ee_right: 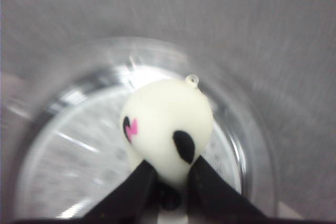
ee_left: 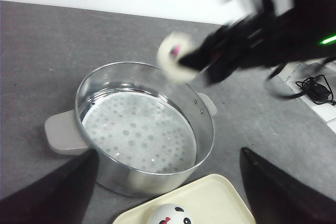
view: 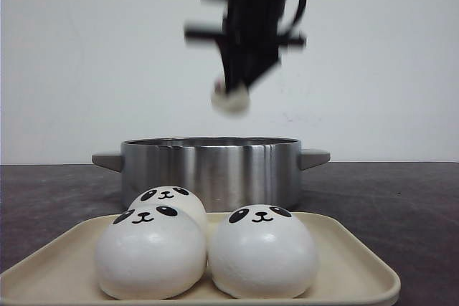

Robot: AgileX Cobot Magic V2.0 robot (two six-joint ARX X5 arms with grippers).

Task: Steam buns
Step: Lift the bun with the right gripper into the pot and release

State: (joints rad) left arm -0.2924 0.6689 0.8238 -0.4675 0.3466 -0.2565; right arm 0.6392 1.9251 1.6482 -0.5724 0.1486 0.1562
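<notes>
My right gripper (view: 231, 98) is shut on a white panda bun (ee_right: 167, 127) and holds it in the air above the steel steamer pot (view: 209, 170); it is motion-blurred. The held bun also shows in the left wrist view (ee_left: 177, 57), over the pot's far rim. The pot's perforated tray (ee_left: 137, 134) holds nothing. Three more buns sit on the cream tray (view: 358, 263): one front left (view: 149, 252), one front right (view: 262, 250), one behind (view: 166, 198). My left gripper (ee_left: 168, 192) is open, its dark fingers (ee_left: 47, 192) spread above the pot's near side and the tray.
The pot has grey handles on both sides (view: 106, 160) (view: 314, 157). The table is dark grey (view: 401, 198) with a white wall behind. A black cable (ee_left: 312, 87) lies at the table's edge in the left wrist view.
</notes>
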